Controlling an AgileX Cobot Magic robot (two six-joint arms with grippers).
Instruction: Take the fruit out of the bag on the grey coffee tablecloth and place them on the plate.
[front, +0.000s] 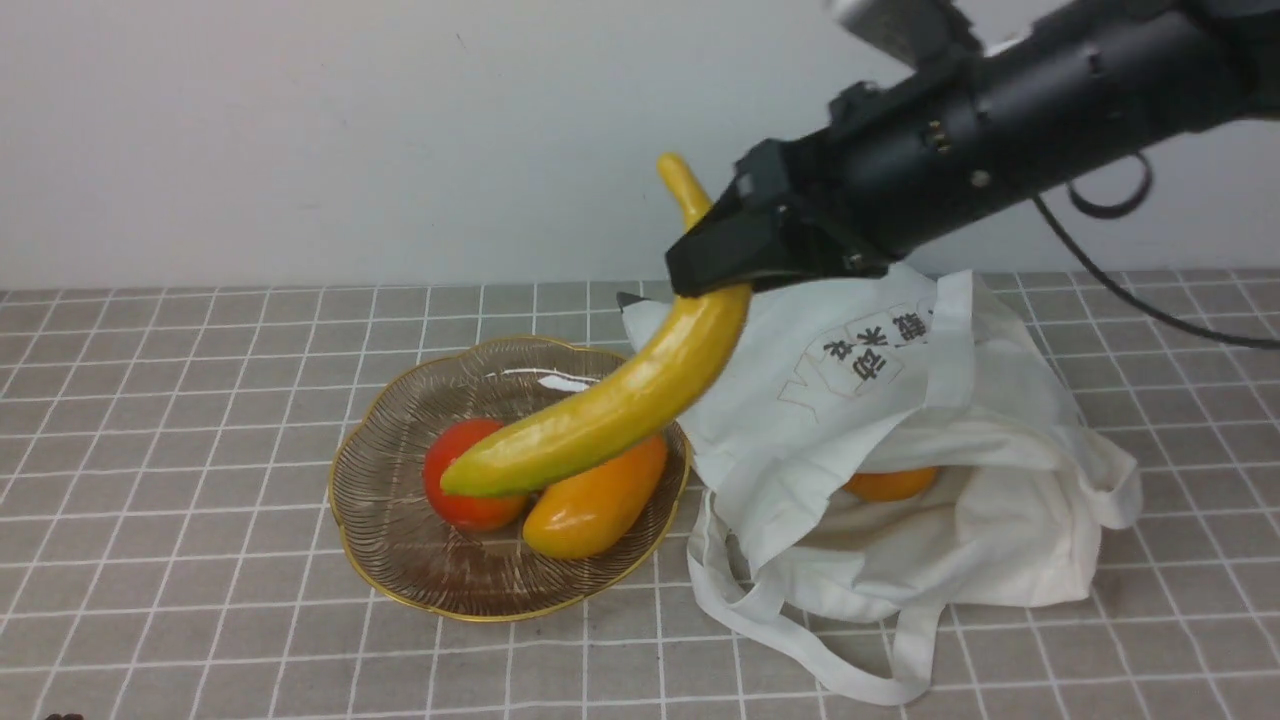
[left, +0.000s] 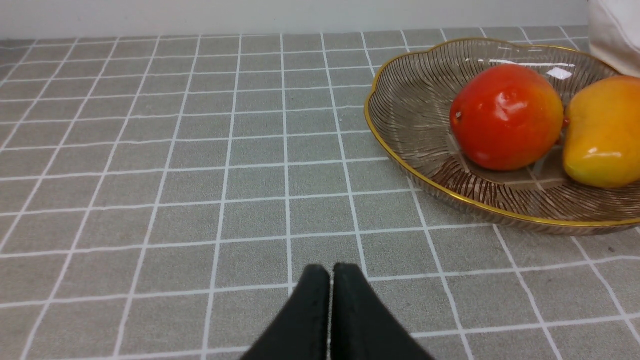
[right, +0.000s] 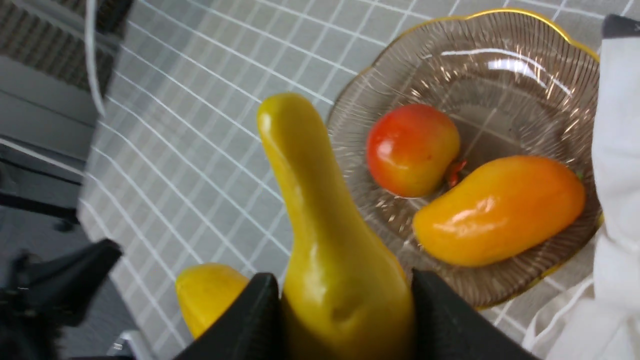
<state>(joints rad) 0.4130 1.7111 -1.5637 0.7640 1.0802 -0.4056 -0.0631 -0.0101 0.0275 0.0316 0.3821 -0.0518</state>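
My right gripper (front: 715, 260) is shut on the yellow banana (front: 620, 400) near its stem end and holds it tilted above the plate (front: 400, 580), greenish tip down over the fruit there. In the right wrist view the banana (right: 325, 215) sits between the black fingers (right: 440, 315). A round red-orange fruit (front: 465, 485) and an orange-yellow mango (front: 600, 500) lie in the plate. The white bag (front: 900, 430) lies right of the plate, with an orange fruit (front: 890, 483) showing in its mouth. My left gripper (left: 331, 270) is shut and empty, low over the tablecloth (left: 200, 150), left of the plate (left: 415, 100).
The grey grid tablecloth (front: 200, 400) covers the whole table up to the white back wall. The bag's strap handles (front: 850, 670) trail toward the front edge. The bag's corner (left: 615, 30) touches the plate's far right side.
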